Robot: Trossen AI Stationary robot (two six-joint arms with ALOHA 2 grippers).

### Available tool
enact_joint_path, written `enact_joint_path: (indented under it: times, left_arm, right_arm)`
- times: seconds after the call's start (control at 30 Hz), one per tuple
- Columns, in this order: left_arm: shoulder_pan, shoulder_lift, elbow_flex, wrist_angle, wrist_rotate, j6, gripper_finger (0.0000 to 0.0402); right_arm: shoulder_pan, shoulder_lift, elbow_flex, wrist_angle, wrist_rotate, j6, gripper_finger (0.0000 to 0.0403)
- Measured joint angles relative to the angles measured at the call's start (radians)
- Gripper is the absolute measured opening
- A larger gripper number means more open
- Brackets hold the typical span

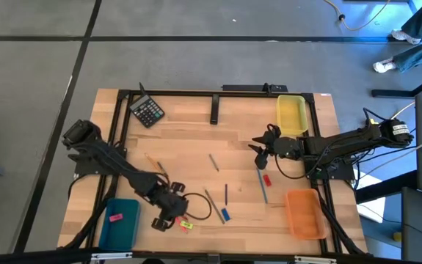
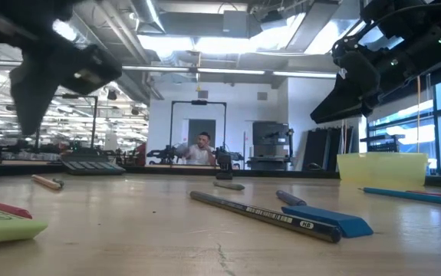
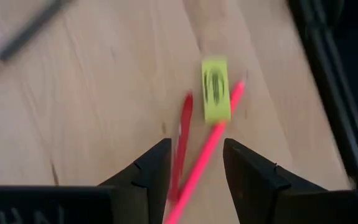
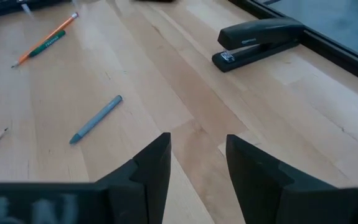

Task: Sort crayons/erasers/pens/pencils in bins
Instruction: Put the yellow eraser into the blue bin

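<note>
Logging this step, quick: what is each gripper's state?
Left gripper: open, holding nothing.
Right gripper: open, holding nothing.

Grey floor (image 1: 196, 66), bright ceiling lights (image 2: 228, 44)

On the table: 3 bins, yellow (image 1: 292, 115) at 2 o'clock, orange (image 1: 304, 213) at 4 o'clock, teal (image 1: 119, 223) at 8 o'clock. 1 calculator (image 1: 148, 111) at 10 o'clock and 1 stapler (image 1: 214, 108) at 12 o'clock. 1 yellow-green eraser (image 3: 215, 89) with 2 crayons beside it, red (image 3: 182, 140) and pink (image 3: 211, 144).
</note>
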State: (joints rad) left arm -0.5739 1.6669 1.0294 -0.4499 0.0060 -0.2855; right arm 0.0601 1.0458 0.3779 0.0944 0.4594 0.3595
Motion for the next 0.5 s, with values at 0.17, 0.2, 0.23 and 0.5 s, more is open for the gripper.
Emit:
enact_joint_path:
  times: [0.17,0.2,0.23,0.5]
  left_arm:
    - [-0.060,0.054,0.000,0.109,-0.071,0.001,0.0138]
    - [-0.071,0.065,0.000,0.125,-0.075,0.018,0.0138]
    - [-0.082,0.079,0.000,0.142,-0.088,0.033,0.0138]
    - [-0.098,0.128,0.000,0.218,-0.146,0.027,0.0138]
  right_arm:
    - [0.000,0.000,0.000,0.000,-0.018,-0.002,0.0157]
    - [0.000,0.000,0.000,-0.001,-0.029,-0.002,0.0157]
    - [0.000,0.000,0.000,-0.001,-0.043,-0.002,0.0157]
    - [0.001,0.000,0.000,-0.020,-0.068,-0.029,0.0157]
